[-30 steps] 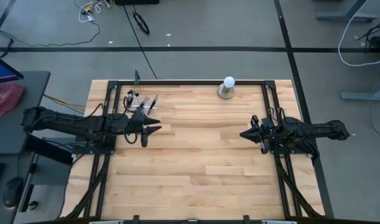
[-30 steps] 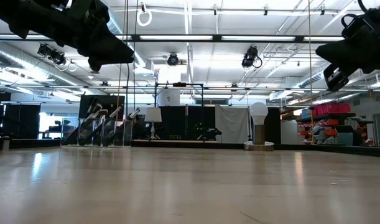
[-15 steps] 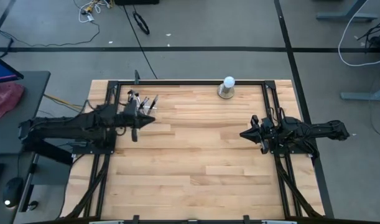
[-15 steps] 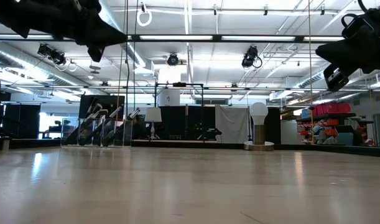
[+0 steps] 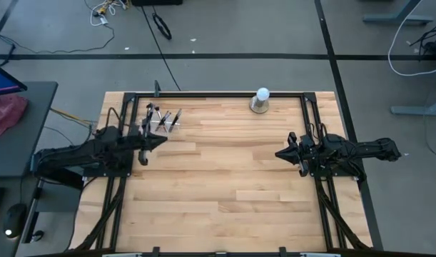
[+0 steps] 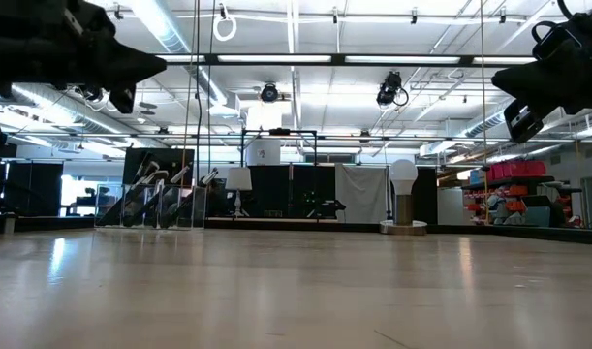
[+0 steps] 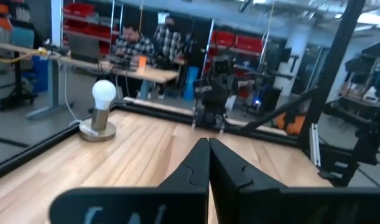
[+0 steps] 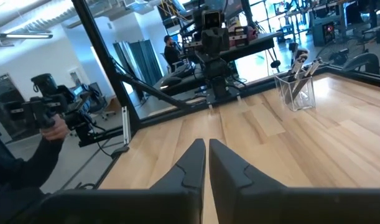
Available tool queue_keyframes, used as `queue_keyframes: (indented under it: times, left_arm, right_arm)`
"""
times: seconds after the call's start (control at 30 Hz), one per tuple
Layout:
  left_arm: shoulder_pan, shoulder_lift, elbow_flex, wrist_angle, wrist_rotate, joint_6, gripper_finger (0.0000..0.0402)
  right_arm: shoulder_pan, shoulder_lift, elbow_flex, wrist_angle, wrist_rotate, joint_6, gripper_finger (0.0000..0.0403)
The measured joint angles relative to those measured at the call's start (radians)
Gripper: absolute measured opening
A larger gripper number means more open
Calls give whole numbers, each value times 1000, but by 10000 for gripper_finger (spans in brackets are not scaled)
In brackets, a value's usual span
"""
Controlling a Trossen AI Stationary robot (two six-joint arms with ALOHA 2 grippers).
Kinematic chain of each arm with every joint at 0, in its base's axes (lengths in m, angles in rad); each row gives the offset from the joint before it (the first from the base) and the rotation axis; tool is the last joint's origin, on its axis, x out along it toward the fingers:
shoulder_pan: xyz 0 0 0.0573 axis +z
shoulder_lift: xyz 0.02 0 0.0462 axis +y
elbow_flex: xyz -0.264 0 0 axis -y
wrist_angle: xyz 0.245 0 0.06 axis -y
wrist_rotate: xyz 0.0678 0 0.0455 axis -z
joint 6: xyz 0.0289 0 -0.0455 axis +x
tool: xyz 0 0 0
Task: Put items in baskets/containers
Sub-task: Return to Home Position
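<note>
Logged at ten o'clock: clear rectangular plastic organizer holding slim black-handled brushes. Just beside: left gripper, jaws closed, empty. At three o'clock: right gripper, likewise.

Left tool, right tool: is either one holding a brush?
No. The left tool and the right tool are both shut on nothing. The brushes stand in the holder.

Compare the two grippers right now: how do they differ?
The left gripper hangs near the clear organizer at the far-left corner of the table; the right gripper hangs at the right edge, far from it. The left points nearly straight inward, toward the right arm; the right points straight inward. Both are shut and hold nothing.
</note>
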Motion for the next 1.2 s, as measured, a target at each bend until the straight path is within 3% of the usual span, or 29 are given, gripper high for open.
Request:
queue_keyframes:
  times: [0.37,0.73,1.2]
  left_arm:
    - [-29,-205,-121,-6,-34,28,2]
    - [-140,-200,-121,-80,-267,137,1]
    - [-167,-162,-120,-108,-276,192,8]
  right_arm:
    - [0,0,0,0,0,0,25]
    - [0,0,0,0,0,0,25]
    - [0,0,0,0,0,0,25]
